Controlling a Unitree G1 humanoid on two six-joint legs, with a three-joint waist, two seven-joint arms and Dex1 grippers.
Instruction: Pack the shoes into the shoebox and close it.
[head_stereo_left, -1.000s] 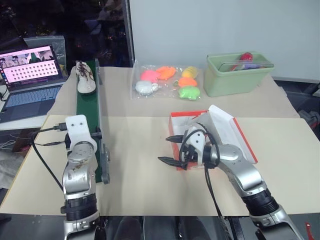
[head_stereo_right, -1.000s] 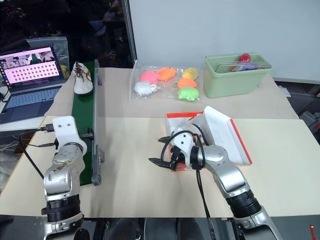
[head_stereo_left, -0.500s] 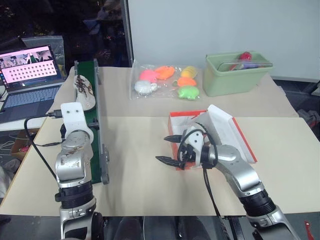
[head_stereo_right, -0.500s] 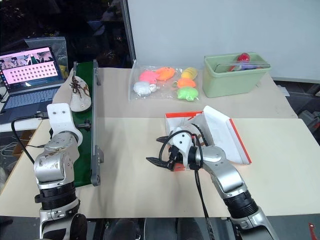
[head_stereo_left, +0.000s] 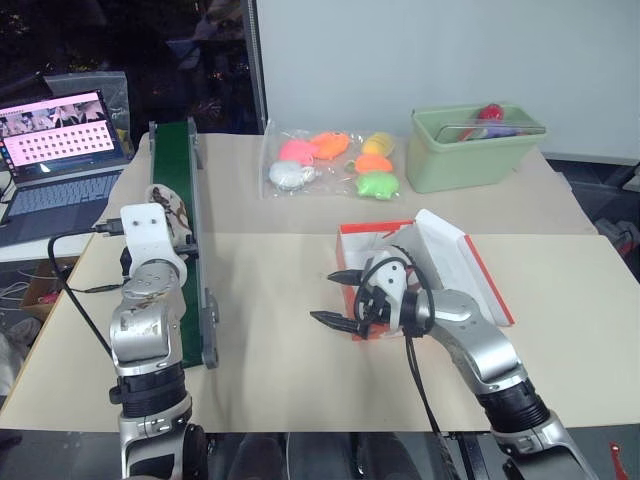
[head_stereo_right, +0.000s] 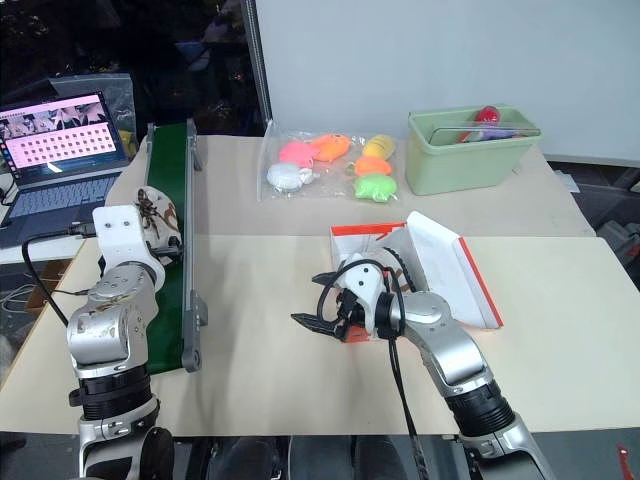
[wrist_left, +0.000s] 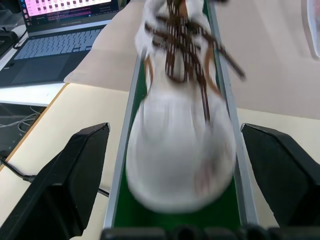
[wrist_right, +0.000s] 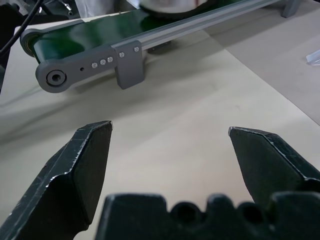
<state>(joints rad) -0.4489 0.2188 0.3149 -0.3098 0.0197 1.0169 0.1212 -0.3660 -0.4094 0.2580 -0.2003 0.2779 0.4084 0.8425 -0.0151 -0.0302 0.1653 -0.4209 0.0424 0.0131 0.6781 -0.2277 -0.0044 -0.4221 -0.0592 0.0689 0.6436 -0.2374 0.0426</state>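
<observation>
A white shoe (wrist_left: 180, 125) with dark brown laces lies on the green conveyor belt (head_stereo_left: 182, 170), toe towards me. My left gripper (wrist_left: 173, 129) is open, with one finger either side of the toe and not touching it. In the head views the shoe (head_stereo_right: 158, 210) is partly hidden behind my left wrist. The red shoebox (head_stereo_left: 365, 229) stands open, its white-lined lid (head_stereo_left: 445, 262) tilted back. At the box's left end my right gripper (head_stereo_left: 327, 298) is open and empty, pointing at the belt's near end (wrist_right: 90, 60).
An open laptop (head_stereo_left: 60, 130) sits at the far left beside the belt. A clear bag of bright soft toys (head_stereo_left: 335, 160) and a light-green bin (head_stereo_left: 475, 145) lie at the back. Bare beige tabletop (head_stereo_left: 270, 300) separates the belt from the box.
The shoe has travelled down the belt towards me and now sits between the left gripper's fingers. The left arm rose a little early on. The right arm has stayed put.
</observation>
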